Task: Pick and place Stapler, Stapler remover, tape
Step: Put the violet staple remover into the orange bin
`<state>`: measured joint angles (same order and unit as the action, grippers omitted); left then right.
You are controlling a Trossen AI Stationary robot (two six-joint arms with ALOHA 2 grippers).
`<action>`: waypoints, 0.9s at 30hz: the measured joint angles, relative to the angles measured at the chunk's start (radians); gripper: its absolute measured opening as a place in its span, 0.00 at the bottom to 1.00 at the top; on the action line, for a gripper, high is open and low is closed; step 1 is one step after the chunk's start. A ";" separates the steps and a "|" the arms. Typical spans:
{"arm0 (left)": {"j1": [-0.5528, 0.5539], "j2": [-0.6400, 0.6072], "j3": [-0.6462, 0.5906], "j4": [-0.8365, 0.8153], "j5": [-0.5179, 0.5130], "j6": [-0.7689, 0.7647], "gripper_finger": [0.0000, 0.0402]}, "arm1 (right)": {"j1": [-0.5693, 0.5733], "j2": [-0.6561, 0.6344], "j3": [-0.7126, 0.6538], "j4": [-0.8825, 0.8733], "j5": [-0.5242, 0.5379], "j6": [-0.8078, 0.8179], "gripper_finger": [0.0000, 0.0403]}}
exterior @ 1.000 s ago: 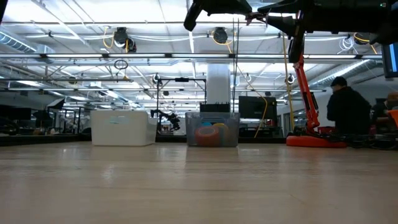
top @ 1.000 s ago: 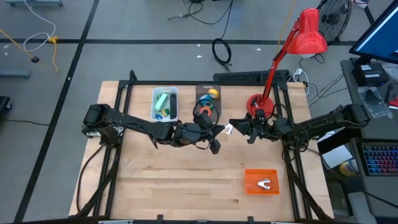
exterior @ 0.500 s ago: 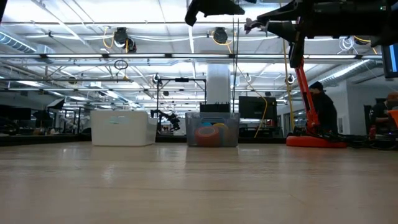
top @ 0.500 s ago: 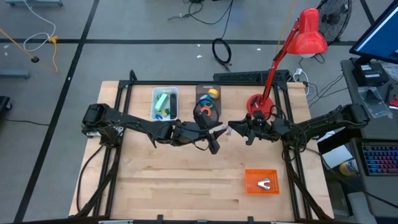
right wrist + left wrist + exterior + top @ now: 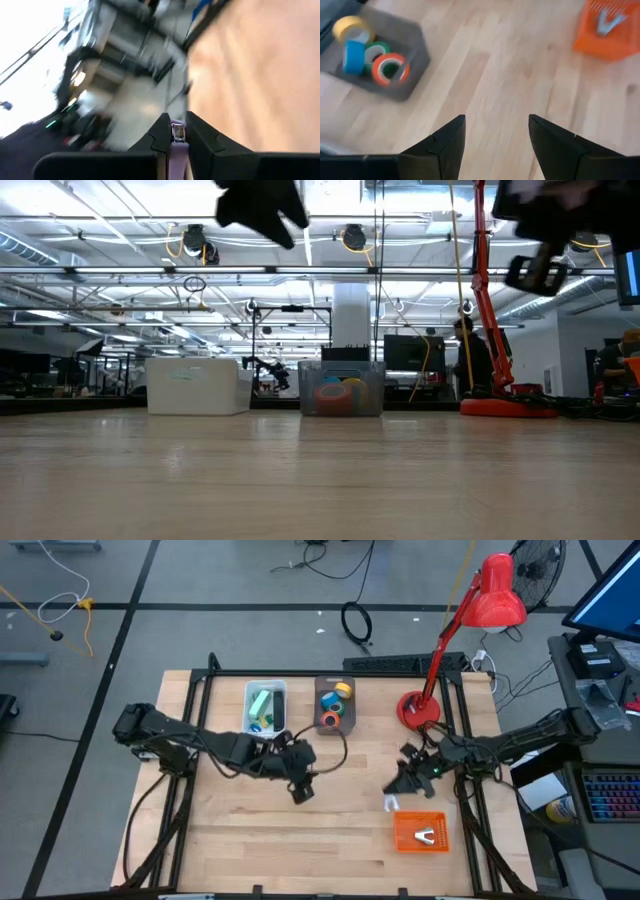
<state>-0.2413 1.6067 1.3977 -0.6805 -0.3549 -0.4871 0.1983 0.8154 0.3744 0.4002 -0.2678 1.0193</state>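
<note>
While hovering above the table (image 5: 250, 840) just in front of the grey bin (image 5: 335, 706), left gripper (image 5: 302, 790) gapes apart, nothing between fingers. Tape rolls (image 5: 367, 56) (yellow, blue, green, orange-red) sit inside that bin. Right gripper (image 5: 393, 802), to bin's front-right near orange tray (image 5: 420, 832), pinched on small pale metal item (image 5: 177, 140), prob. stapler remover.

I count four tape rolls in the grey bin (image 5: 335, 705): yellow (image 5: 351, 27), blue (image 5: 354, 57), green (image 5: 375, 50) and orange-red (image 5: 390, 69). I see three bins: the grey one, a white one (image 5: 265, 706) and an orange one (image 5: 420, 831). Two arms, one red lamp (image 5: 470, 620).
</note>
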 joint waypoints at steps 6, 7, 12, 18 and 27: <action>-0.072 0.000 -0.065 0.035 -0.085 -0.072 0.55 | 0.131 -0.021 0.000 -0.180 -0.130 0.196 0.07; -0.082 -0.002 -0.082 0.058 -0.087 -0.080 0.54 | 0.157 -0.020 0.000 -0.224 -0.130 0.219 0.07; -0.129 -0.015 -0.184 0.207 -0.091 -0.128 0.55 | 0.249 -0.013 0.000 -0.422 -0.097 0.291 0.07; -0.153 -0.080 -0.347 0.420 -0.087 -0.150 0.55 | 0.303 0.051 0.000 -0.501 0.000 0.337 0.07; -0.163 -0.264 -0.613 0.648 -0.101 -0.177 0.55 | 0.327 0.200 0.001 -0.483 0.059 0.374 0.09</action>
<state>-0.4039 1.3430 0.7848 -0.0322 -0.4557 -0.6636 0.5257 1.0155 0.3754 -0.0825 -0.2091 1.3933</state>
